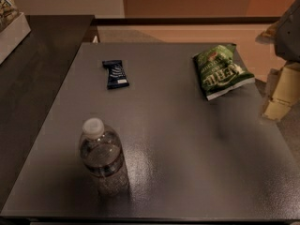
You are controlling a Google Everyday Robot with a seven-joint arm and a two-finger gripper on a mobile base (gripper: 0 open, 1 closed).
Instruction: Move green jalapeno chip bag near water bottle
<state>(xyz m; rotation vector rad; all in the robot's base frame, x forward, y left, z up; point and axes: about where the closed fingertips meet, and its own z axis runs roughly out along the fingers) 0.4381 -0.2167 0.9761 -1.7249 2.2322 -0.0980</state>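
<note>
The green jalapeno chip bag (221,71) lies flat near the far right corner of the grey table (187,149), its white lettering facing up. The water bottle (101,157) stands upright near the front left, clear with a white cap. My gripper (282,92) hangs at the right edge of the view, just past the table's right side. It is to the right of the bag and slightly nearer than it, apart from it and holding nothing that I can see.
A small dark-blue wrapped bar (115,74) lies at the far left of the table. A dark counter (37,69) runs along the left, with a white box (11,29) on it. A tan wall lies behind.
</note>
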